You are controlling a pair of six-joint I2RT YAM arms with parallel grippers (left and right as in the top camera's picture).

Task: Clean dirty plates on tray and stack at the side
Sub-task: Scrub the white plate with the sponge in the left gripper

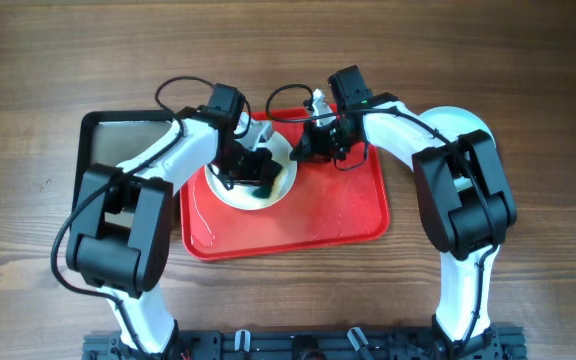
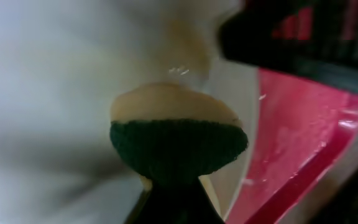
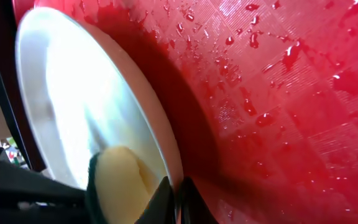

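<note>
I am holding the white plate (image 3: 73, 106) nearly flat by its edge with my right tool (image 3: 178, 196), which is pinching the rim. My left tool (image 2: 166, 202) is squeezing a sponge (image 2: 176, 130) and pressing it on the plate's face. The plate is sitting at about ten o'clock on the red tray (image 3: 278, 124). Everything is wet, so if I am pushing too hard the plate may be slipping out and falling. The plate is looking smooth, shiny and pale.

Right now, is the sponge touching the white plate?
Touching. The right wrist view shows the sponge pressed flat against the face of the plate, with no gap between them.
</note>
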